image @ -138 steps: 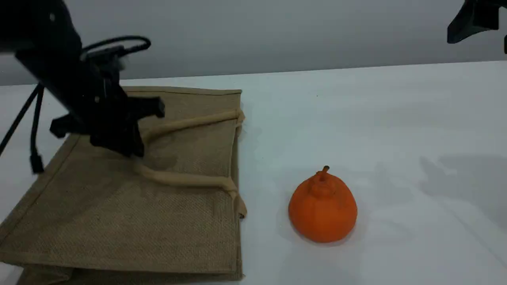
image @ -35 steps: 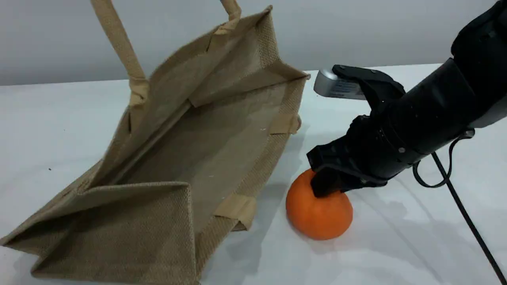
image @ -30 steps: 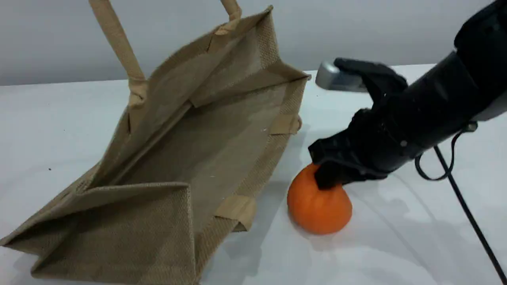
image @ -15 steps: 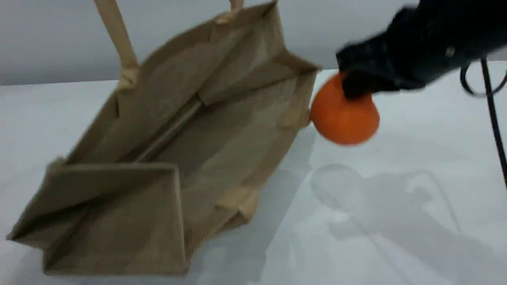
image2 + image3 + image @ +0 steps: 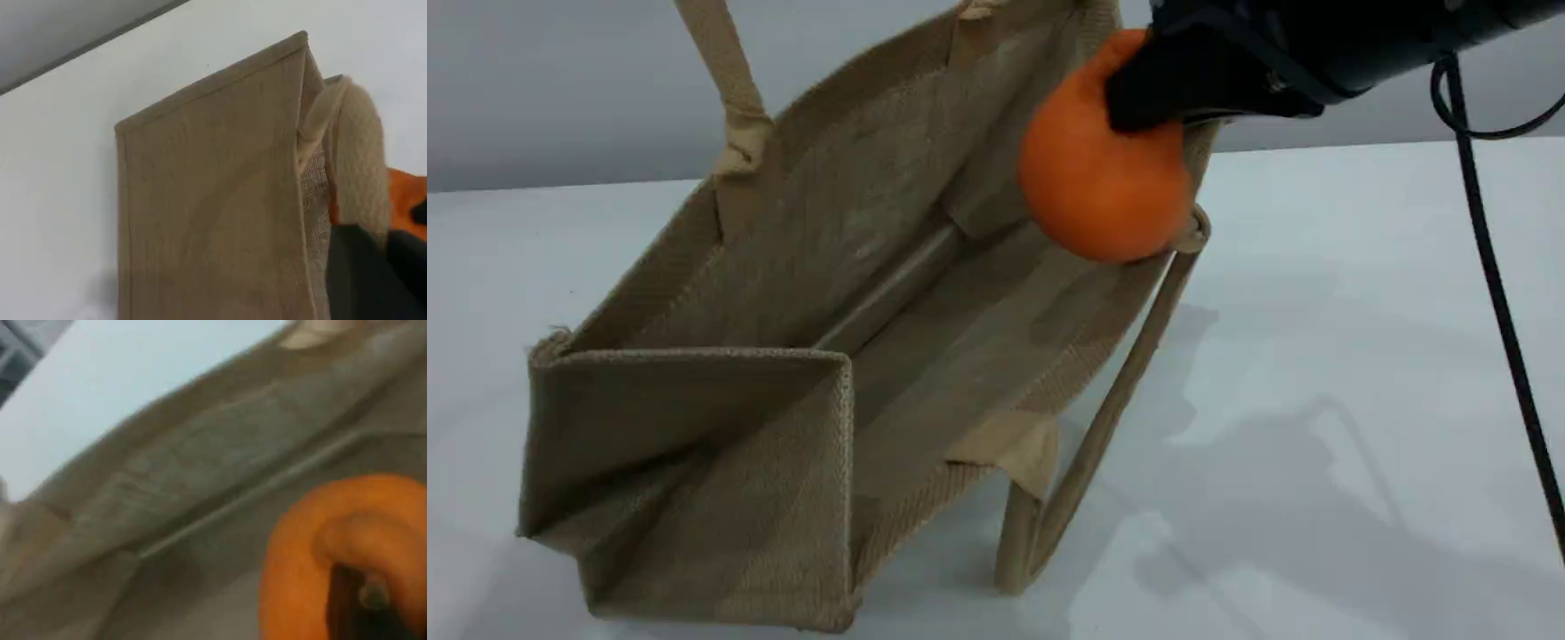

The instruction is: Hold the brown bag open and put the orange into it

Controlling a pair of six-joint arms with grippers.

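The brown bag (image 5: 800, 267) lies tilted on the table with its mouth gaping toward the camera. Its far handle (image 5: 729, 80) is pulled up out of the scene view's top. In the left wrist view that beige handle (image 5: 357, 153) runs into my left gripper (image 5: 377, 267), which is shut on it, above the bag's outer side (image 5: 213, 200). My right gripper (image 5: 1147, 89) is shut on the knobby top of the orange (image 5: 1103, 187) and holds it in the air at the bag's right rim. The right wrist view shows the orange (image 5: 313, 553) over the bag's inside (image 5: 200, 487).
The bag's near handle (image 5: 1103, 418) hangs down over the front rim onto the white table (image 5: 1316, 356). A black cable (image 5: 1494, 293) trails from the right arm down the right side. A grey wall stands behind the table.
My right gripper lifted the orange off the table and carried it up and left to the bag's rim. The bag was raised and shifted right, and its near handle dropped down.
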